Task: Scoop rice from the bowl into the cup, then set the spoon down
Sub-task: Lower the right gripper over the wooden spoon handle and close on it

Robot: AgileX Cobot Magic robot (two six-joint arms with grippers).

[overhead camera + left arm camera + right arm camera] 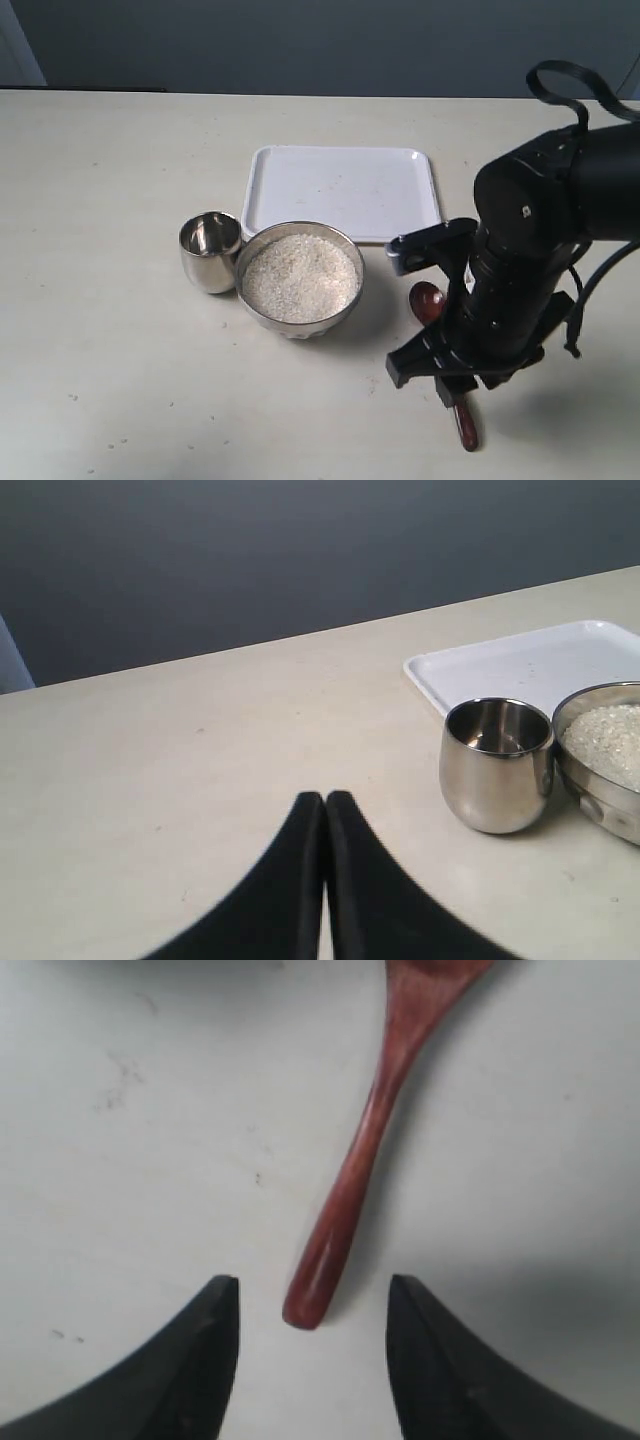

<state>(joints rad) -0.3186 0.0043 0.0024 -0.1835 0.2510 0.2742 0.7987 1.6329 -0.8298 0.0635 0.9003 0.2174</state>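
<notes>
The steel bowl [300,278] holds white rice [300,276] near the table's middle. The small steel cup [210,250] stands touching its left side, and also shows in the left wrist view as the cup [497,765] beside the bowl [605,760]. The reddish-brown spoon [430,303] lies flat on the table right of the bowl, its handle end [467,430] pointing toward the front. My right gripper [312,1295] hovers open over the spoon [352,1185], the handle tip between its fingers, untouched. My left gripper [326,805] is shut and empty, left of the cup.
A flat white tray [345,190] lies behind the bowl, also seen as the tray [520,665] in the left wrist view. The right arm [530,250] hides most of the spoon's handle from the exterior view. Bare table spreads to the left and front.
</notes>
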